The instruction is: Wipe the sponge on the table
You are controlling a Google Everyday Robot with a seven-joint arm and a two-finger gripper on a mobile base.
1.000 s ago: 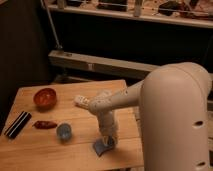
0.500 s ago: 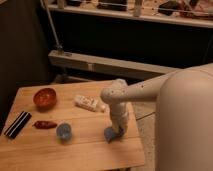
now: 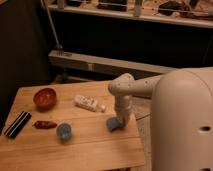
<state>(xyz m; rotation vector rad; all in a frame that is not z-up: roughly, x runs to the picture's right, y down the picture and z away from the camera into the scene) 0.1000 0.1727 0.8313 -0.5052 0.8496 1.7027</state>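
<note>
The sponge [image 3: 113, 124], a small light-blue block, lies on the right part of the light wooden table [image 3: 75, 147]. My gripper [image 3: 120, 121] points down from the white arm and holds the sponge. The arm's wrist hides the top of the sponge.
A white bottle [image 3: 89, 104] lies just left of the arm. A round blue cup [image 3: 63, 131], a red packet [image 3: 45, 124], a red-brown bowl [image 3: 45, 97] and a black striped object [image 3: 17, 124] sit on the left half. The table's right edge is close to the sponge.
The gripper and sponge have moved away from the front edge, toward the back right of the table, and the arm has swung to the right, away from the white bottle.
</note>
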